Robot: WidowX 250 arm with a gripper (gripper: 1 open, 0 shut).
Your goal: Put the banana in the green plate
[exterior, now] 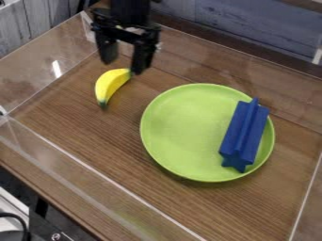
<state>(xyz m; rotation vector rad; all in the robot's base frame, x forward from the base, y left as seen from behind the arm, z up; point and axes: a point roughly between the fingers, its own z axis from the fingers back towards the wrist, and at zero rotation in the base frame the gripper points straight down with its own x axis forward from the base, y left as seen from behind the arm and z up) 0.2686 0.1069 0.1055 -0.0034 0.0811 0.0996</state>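
While the desk [88, 160] fills most of the frame, we see the green plate [189, 132] at centre right, carrying a blue ridged block [244, 135] on its right side. Our gripper [124, 58] hangs in the upper left, fingers spread wide and holding nothing. The banana [111, 86] lies on the wood left of the plate, just below the fingers in the frame, its long axis running from upper right to lower left.
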